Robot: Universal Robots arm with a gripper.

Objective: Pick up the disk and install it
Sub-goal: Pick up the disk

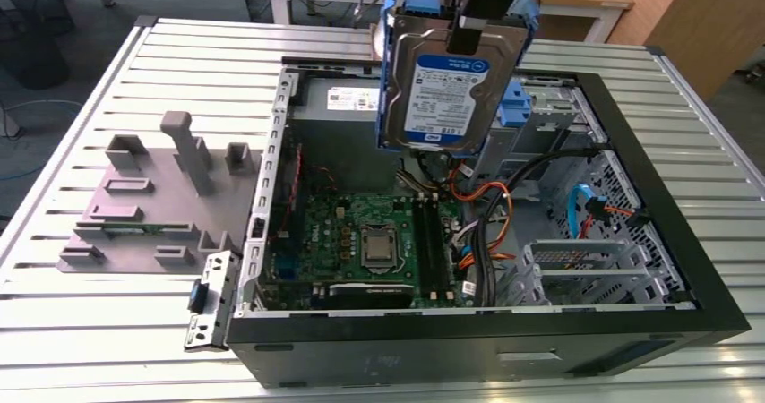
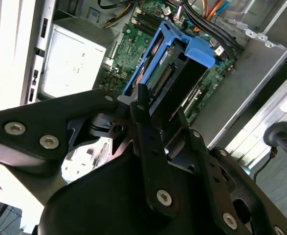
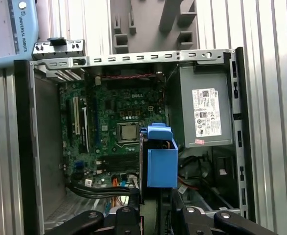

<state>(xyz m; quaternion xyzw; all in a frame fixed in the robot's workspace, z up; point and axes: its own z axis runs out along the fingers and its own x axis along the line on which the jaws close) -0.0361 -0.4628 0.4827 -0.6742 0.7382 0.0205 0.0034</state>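
One disk (image 1: 445, 85) hangs upright in my pincer (image 1: 464, 36), which is clamped on its upper edge, with the label turned toward the exterior view. I hold it in the air above the open computer case (image 1: 418, 349), over the motherboard (image 1: 322, 233) and apart from it. In both wrist views the blue carrier bracket (image 2: 199, 49) frames the drive beyond my fingers (image 2: 143, 112). The grey power supply (image 3: 204, 98) sits in the case off to one side.
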